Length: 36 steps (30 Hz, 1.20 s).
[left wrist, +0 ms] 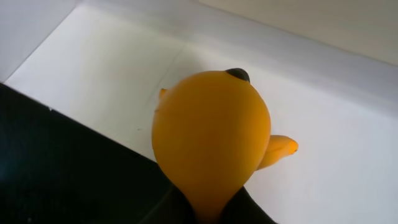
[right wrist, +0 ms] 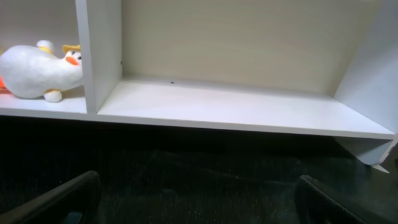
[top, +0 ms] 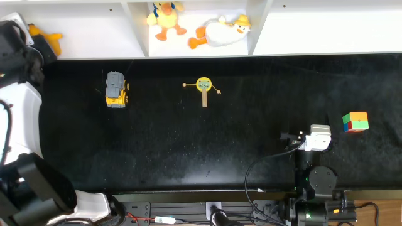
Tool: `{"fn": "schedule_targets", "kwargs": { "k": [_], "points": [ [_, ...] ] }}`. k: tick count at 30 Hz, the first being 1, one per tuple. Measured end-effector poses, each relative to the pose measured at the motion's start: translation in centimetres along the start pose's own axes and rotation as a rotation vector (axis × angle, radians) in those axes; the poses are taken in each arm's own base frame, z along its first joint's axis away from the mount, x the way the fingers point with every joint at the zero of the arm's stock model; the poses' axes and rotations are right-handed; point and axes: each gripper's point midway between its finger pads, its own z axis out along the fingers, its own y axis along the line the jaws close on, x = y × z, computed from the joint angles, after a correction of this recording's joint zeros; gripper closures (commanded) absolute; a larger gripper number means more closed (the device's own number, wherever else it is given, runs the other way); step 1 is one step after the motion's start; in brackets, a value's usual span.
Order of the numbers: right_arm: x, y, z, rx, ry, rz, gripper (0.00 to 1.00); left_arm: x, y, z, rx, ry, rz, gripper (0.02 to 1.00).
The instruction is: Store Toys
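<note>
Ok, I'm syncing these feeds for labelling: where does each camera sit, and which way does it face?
Top view: overhead, looking down on table and shelf; left arm and right arm show.
Left wrist view: faces the shelf's left compartment; left gripper clamps the orange toy.
Right wrist view: low, faces the right compartment; right gripper open.
Shared: white duck, top and right wrist views.

My black tabletop point(top: 188, 150) has a toy truck point(top: 115, 89), a little stick drum point(top: 203, 86) and a colour cube point(top: 355, 122) on it, all well apart. The white shelf point(top: 94, 28) behind has a yellow duck point(top: 166, 17) and a white duck point(top: 220, 32) in the middle compartment.
</note>
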Motion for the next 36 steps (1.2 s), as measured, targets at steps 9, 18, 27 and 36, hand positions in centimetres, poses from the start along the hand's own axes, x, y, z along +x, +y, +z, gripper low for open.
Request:
{"fn": "schedule_targets", "kwargs": {
  "k": [9,18,27,36],
  "points": [
    [0.0,0.0,0.0,0.0,0.0,0.0,0.005,0.1,-0.1,0.1,-0.001,0.002,-0.001,0.654],
    [0.0,0.0,0.0,0.0,0.0,0.0,0.005,0.1,-0.1,0.1,-0.004,0.002,-0.001,0.02],
    [0.0,0.0,0.0,0.0,0.0,0.0,0.005,1.6,0.0,-0.1,-0.007,0.067,0.002,0.02],
    [0.0,0.0,0.0,0.0,0.0,0.0,0.005,3.5,0.3,-6.7,-0.005,0.11,0.004,0.02]
  ]
}}
